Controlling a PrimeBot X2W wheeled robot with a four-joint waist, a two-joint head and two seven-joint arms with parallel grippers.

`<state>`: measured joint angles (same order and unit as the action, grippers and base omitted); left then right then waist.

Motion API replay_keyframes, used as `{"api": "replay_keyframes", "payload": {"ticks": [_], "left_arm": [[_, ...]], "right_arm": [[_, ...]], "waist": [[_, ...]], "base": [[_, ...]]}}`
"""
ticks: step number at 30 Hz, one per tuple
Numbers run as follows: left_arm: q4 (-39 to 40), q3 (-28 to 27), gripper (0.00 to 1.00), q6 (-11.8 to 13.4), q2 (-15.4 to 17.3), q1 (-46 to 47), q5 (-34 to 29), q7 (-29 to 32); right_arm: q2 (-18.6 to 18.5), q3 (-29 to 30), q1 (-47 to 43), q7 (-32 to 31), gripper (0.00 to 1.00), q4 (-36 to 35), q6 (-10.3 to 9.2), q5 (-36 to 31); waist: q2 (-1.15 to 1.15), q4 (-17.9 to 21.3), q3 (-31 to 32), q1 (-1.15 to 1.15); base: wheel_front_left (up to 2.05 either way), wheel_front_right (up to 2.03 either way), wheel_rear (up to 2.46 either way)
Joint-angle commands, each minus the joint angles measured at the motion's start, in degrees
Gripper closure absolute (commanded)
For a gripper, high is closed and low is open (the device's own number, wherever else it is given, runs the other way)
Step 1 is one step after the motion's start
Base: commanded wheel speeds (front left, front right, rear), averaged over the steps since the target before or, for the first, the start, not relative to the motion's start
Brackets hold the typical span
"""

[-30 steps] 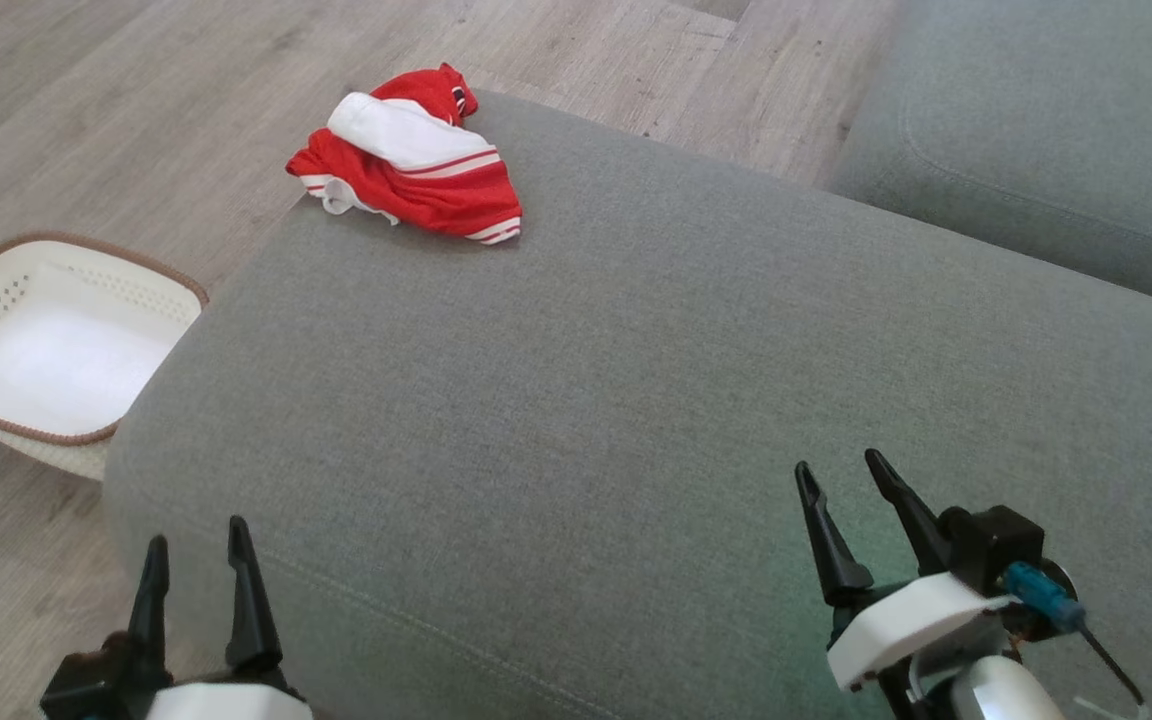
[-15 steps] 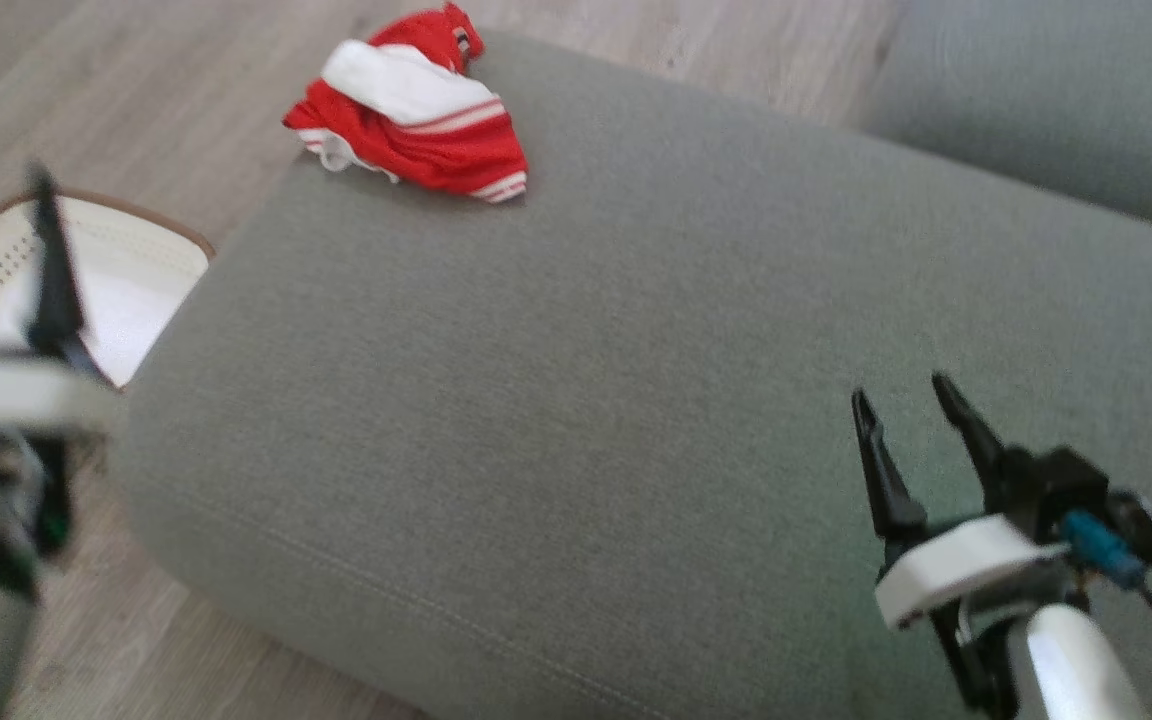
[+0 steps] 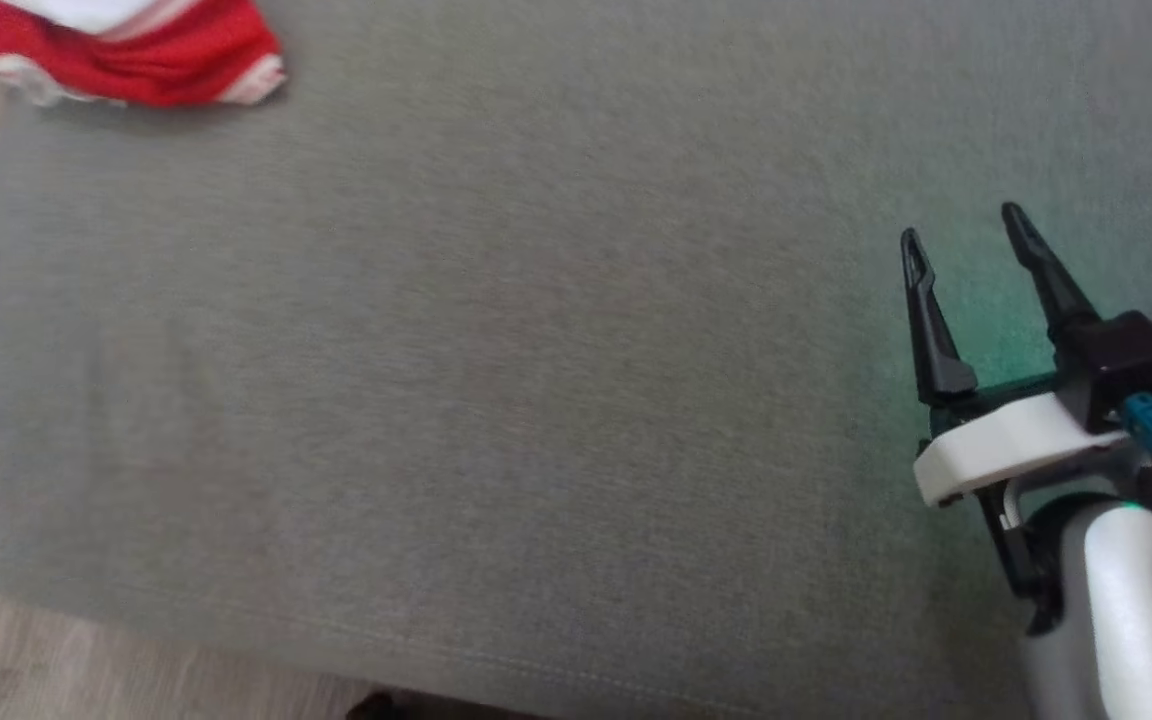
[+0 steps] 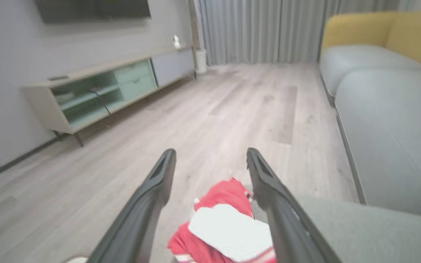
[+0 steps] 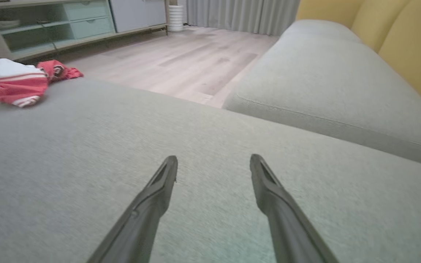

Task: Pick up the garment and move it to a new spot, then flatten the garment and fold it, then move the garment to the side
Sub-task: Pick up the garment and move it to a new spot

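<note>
Left gripper [image 4: 210, 151]: gone from the lower left of the head view since a second ago. It is seen now from its own wrist camera, jaws spread wide and empty, with the garment [image 4: 225, 226] framed between the fingers at the bottom centre.
Right gripper [image 3: 961, 222]: placed at the right edge of the head view, jaws wide apart, nothing held, above the bare grey cushion [image 3: 536, 350].
Wrist views: the wooden floor [image 4: 214, 109], a low cabinet [image 4: 97, 91] and curtains [image 4: 261, 29] are shown; the head view is taken up mostly by cushion.
Garment: crumpled, red with a white panel and white-striped edges. It is laid on the cushion's far corner, cut off at the upper left of the head view, well apart from the right gripper.
</note>
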<state>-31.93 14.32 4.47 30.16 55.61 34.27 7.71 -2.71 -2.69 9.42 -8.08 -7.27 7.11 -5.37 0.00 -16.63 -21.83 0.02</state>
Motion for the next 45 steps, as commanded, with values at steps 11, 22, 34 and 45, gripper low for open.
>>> {"api": "replay_keyframes", "payload": {"ticks": [11,22,34,45], "left_arm": [[-18.2,1.9,0.00,-3.0,-3.0,8.3,-0.3,0.8],[-29.7,3.0,0.05,-4.0,-4.5,8.3,0.8,3.9],[-32.4,4.0,1.00,-4.9,-2.3,10.2,-0.5,-2.0],[-30.6,9.4,1.00,-7.7,0.8,12.9,-5.8,-5.0]], "right_arm": [[-0.2,0.1,0.2,-1.8,0.00,-8.8,0.37,-1.8],[-0.2,0.2,-0.2,-2.0,0.00,-10.1,0.37,-1.9],[-0.2,0.5,0.4,0.0,0.00,-7.9,0.37,-0.4],[-0.2,0.9,0.2,4.1,0.00,-0.9,0.37,4.2]], "waist": [[0.00,7.2,-13.1,-0.02],[0.00,7.4,-13.7,-0.02],[0.00,7.5,-9.4,-0.02],[0.00,10.2,2.3,-0.02]], "base": [[0.00,0.00,0.00],[0.00,0.00,0.00],[0.00,0.00,0.00],[0.00,0.00,0.00]]}}
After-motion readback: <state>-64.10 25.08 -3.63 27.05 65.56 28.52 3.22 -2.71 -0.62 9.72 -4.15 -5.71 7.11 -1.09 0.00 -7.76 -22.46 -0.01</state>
